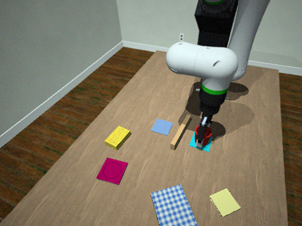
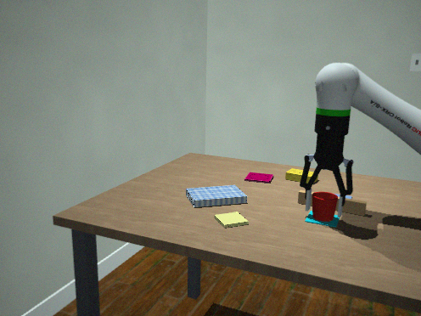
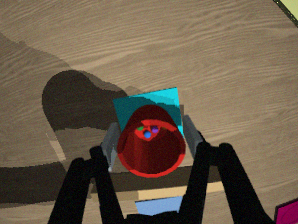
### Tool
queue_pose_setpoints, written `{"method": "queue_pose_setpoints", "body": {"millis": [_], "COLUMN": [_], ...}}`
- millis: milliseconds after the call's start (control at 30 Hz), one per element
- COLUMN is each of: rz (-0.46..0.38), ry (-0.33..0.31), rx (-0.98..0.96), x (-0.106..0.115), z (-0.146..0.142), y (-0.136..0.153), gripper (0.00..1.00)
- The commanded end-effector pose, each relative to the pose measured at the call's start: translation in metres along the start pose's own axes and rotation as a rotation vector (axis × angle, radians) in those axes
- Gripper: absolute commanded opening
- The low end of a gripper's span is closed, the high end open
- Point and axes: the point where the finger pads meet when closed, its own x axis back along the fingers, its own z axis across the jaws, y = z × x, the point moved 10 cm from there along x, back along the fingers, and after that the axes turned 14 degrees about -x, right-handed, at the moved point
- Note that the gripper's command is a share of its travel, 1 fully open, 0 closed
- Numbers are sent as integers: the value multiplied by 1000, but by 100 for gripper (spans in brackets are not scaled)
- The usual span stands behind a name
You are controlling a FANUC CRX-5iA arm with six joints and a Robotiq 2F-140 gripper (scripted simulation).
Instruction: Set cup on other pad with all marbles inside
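Observation:
The red cup (image 1: 205, 133) (image 2: 324, 205) (image 3: 152, 152) stands upright on the teal pad (image 1: 193, 143) (image 2: 331, 223) (image 3: 153, 99), with its marbles (image 3: 148, 131) inside. My gripper (image 1: 202, 135) (image 2: 323, 208) (image 3: 150, 127) is down around the cup, open, with a finger on each side and a small gap to the cup wall. The wooden rail (image 1: 180, 132) (image 2: 355, 206) (image 3: 160, 193) lies just beside the teal pad. The light blue pad (image 1: 162, 127) lies bare on the far side of the rail.
A yellow sponge (image 1: 118, 137) (image 2: 295, 174), a magenta pad (image 1: 112, 170) (image 2: 259, 177), a blue checked cloth (image 1: 174, 209) (image 2: 216, 195) and a pale yellow pad (image 1: 224, 202) (image 2: 231, 219) lie on the wooden table (image 1: 250, 170).

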Motion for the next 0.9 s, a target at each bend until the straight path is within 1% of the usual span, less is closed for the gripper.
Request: {"method": "queue_pose_setpoints", "body": {"millis": [0,367,433,667,867], "rz": [0,0,0,0,0], "ry": [0,0,0,0,0], "rx": [0,0,0,0,0], "x": [7,45,45,68,80], "z": [0,0,0,0,0], "y": [0,0,0,0,0], "gripper": [59,59,59,59,59]}}
